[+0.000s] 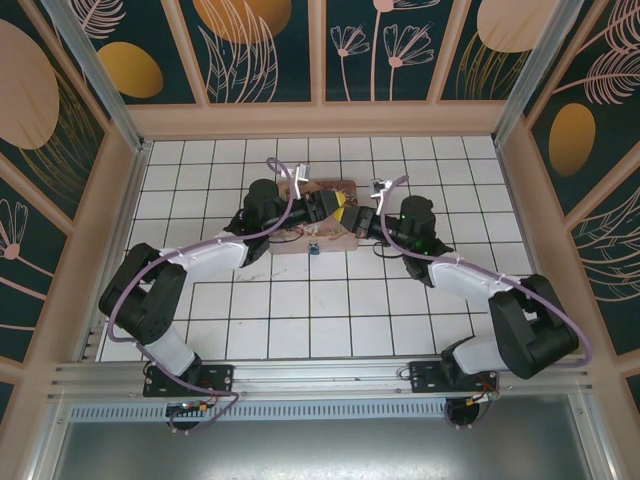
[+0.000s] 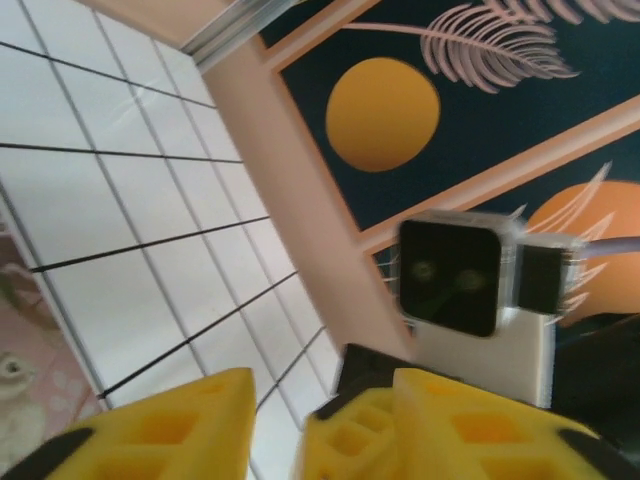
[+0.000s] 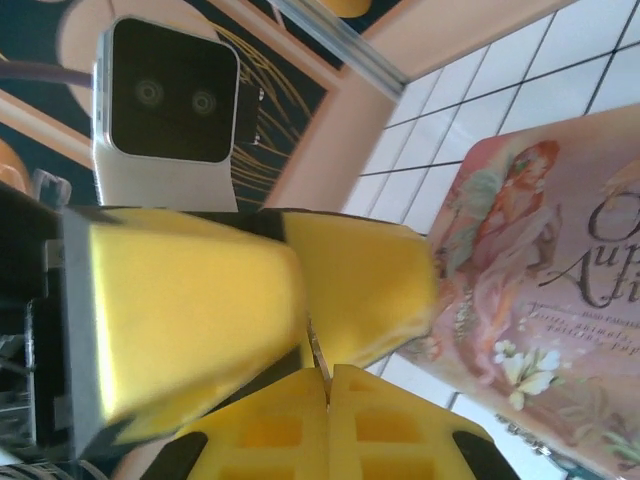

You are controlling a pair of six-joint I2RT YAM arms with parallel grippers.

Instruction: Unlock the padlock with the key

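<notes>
In the right wrist view my right gripper is shut on the key, a thin silvery blade standing up between its yellow pads. The left gripper's big yellow fingers stand either side of the blade, apart. From the left wrist my left gripper is open, with the right gripper's pads in the gap. From above, both grippers meet over the pink box: the left gripper and the right gripper. The tiny blue padlock lies at the box's near edge, apart from both.
The pink illustrated tin box lies flat on the white tiled floor under both grippers; its lid shows beside the right fingers. Wooden frame walls with dark leaf panels enclose the floor on three sides.
</notes>
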